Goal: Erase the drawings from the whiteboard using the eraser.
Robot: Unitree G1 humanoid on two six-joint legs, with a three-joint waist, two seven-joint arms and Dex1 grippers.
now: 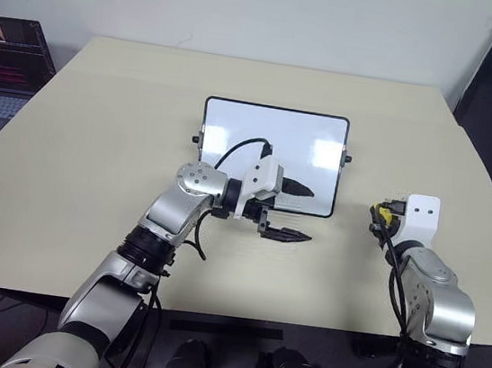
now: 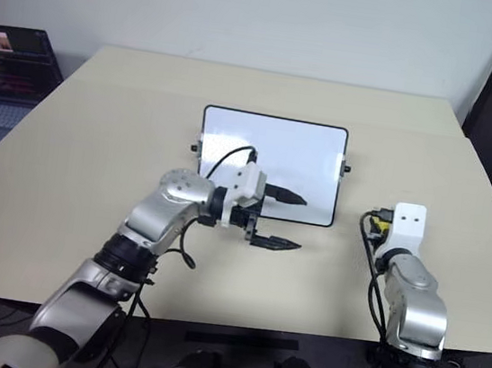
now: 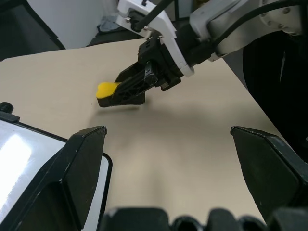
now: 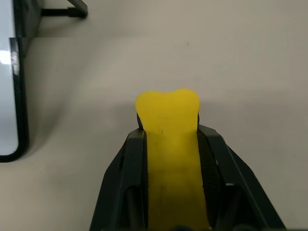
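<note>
My right tool (image 4: 168, 139) is clamped on the yellow eraser (image 4: 168, 115), whose front end sticks out past the fingertips above the bare table (image 1: 99, 128), just off the whiteboard's (image 1: 276, 129) right side. My left tool (image 1: 289, 212) has its two black fingers spread apart, one over the board's near right corner, the other over the table just in front of the board. The board's white face looks clean; I see no drawings on it. A laptop (image 1: 2, 70) sits beyond the table's far left.
</note>
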